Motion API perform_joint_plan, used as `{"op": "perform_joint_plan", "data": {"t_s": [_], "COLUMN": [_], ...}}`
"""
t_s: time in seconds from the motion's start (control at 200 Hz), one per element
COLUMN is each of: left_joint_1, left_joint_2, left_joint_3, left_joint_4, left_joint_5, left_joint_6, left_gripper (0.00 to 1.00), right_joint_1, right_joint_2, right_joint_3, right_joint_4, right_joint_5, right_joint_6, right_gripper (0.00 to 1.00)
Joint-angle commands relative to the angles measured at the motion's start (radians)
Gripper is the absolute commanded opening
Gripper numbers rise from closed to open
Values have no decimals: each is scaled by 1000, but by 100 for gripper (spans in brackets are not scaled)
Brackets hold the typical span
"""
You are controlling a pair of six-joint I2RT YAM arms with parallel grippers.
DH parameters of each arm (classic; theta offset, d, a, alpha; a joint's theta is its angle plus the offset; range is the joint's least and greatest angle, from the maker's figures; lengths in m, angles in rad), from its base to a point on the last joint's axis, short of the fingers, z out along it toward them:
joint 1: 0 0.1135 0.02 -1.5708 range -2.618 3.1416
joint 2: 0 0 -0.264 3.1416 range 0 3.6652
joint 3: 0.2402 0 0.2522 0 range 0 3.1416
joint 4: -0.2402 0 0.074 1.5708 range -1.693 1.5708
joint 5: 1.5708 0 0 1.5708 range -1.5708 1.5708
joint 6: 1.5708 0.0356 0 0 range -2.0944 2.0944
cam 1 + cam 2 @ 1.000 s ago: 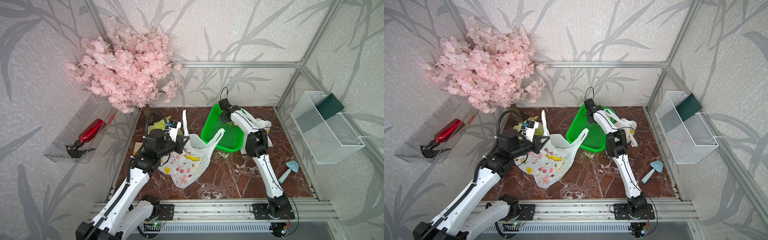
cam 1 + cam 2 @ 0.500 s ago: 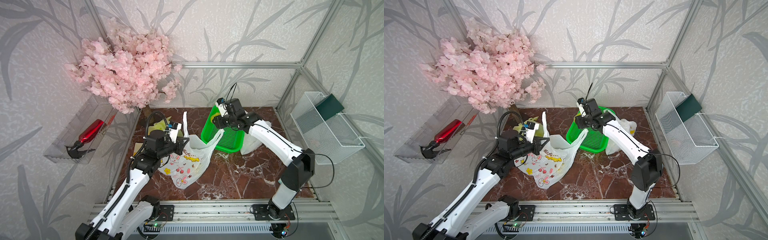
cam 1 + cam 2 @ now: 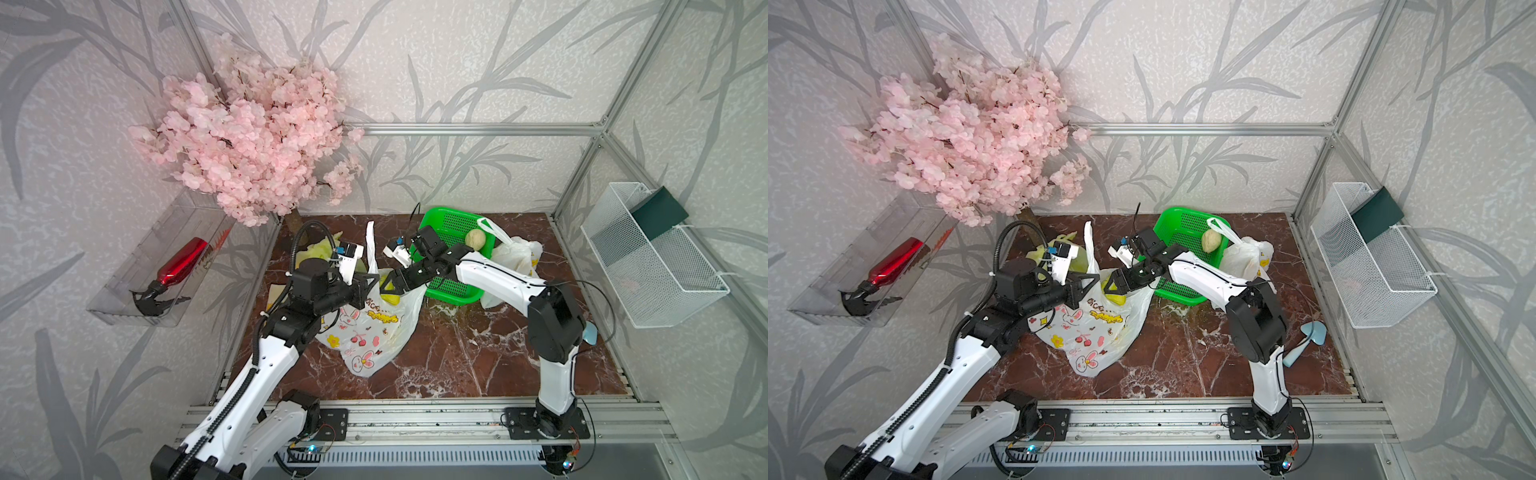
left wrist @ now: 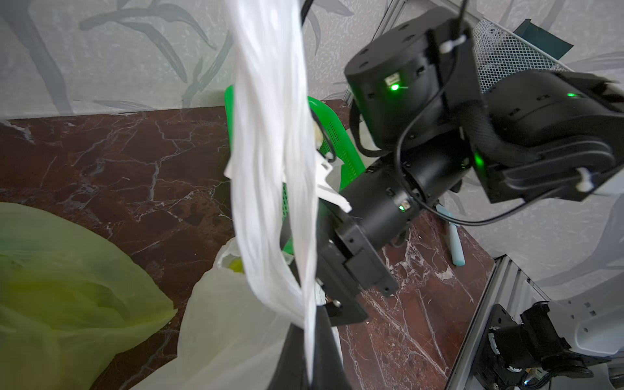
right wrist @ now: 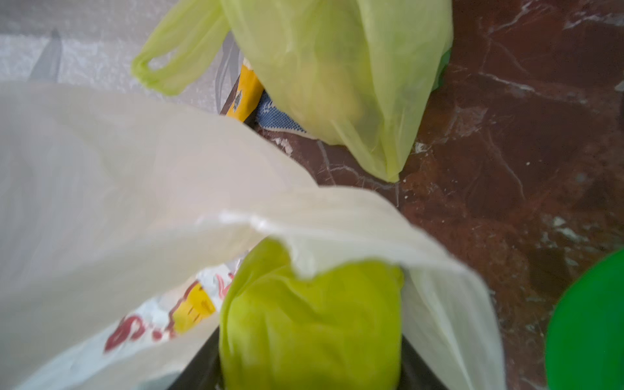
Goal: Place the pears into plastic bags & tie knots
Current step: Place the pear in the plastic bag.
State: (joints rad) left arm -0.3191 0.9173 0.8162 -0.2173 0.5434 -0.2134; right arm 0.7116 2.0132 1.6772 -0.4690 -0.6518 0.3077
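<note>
In both top views, the white bunny bag (image 3: 370, 332) is clamped at its rim by the left gripper (image 3: 372, 283). A yellow-green pear (image 3: 390, 299) is held at its mouth by the right gripper (image 3: 387, 291). One cream pear (image 3: 475, 240) is left in the green basket (image 3: 453, 226).

Left wrist: the bag handle (image 4: 270, 152) is pinched taut.

Right wrist: the pear (image 5: 310, 320) is gripped, unreleased; tying is judged outstanding.

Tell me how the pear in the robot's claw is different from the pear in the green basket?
The green pear is yellow-green, while the cream pear is pale tan. The green pear is pinched in the right gripper at the mouth of the white bunny bag. The cream pear lies loose in the green basket, with no gripper on it. Both are small toy pears.
</note>
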Motion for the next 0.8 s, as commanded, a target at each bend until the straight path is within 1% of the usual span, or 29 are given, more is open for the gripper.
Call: {"op": "perform_joint_plan", "data": {"t_s": [0.0, 0.08, 0.115, 0.2, 0.28, 0.435, 0.52, 0.585, 0.645, 0.725, 0.795], "left_joint_1": [-5, -6, -6, -6, -6, -5, -5, -5, -6, -6, -6], "left_joint_2": [-20, -18, -19, -21, -25, -28, -20, -19, -19, -18, -19], "left_joint_3": [17, 10, 7, 8, 10, 2, -5, -6, -8, -8, -10], "left_joint_4": [9, 25, 29, 22, 9, 8, 17, 23, 27, 27, 27], "left_joint_5": [33, 41, 36, 28, 20, 7, 6, 4, 1, 3, 2], "left_joint_6": [-14, -28, -28, -18, -6, 4, 2, -1, -5, -8, -9], "left_gripper": [0, 0, 0, 0, 0, 0, 0, 0, 0, 0, 0], "right_joint_1": [20, 41, 51, 53, 37, -31, -73, -112, -152, -194, -221], "right_joint_2": [42, 59, 62, 42, -6, -131, -175, -201, -202, -164, -97], "right_joint_3": [110, 130, 139, 130, 99, 36, 29, 10, 6, 15, 63], "right_joint_4": [-8, -25, -39, -61, -67, -79, -117, -135, -167, -206, -237], "right_joint_5": [27, 83, 98, 121, 129, 122, 157, 255, 371, 560, 724], "right_joint_6": [62, 78, 64, 49, 29, 0, -28, -38, -45, -62, -64], "right_gripper": [41, 48, 55, 68, 76, 80, 80, 80, 79, 79, 80]}}
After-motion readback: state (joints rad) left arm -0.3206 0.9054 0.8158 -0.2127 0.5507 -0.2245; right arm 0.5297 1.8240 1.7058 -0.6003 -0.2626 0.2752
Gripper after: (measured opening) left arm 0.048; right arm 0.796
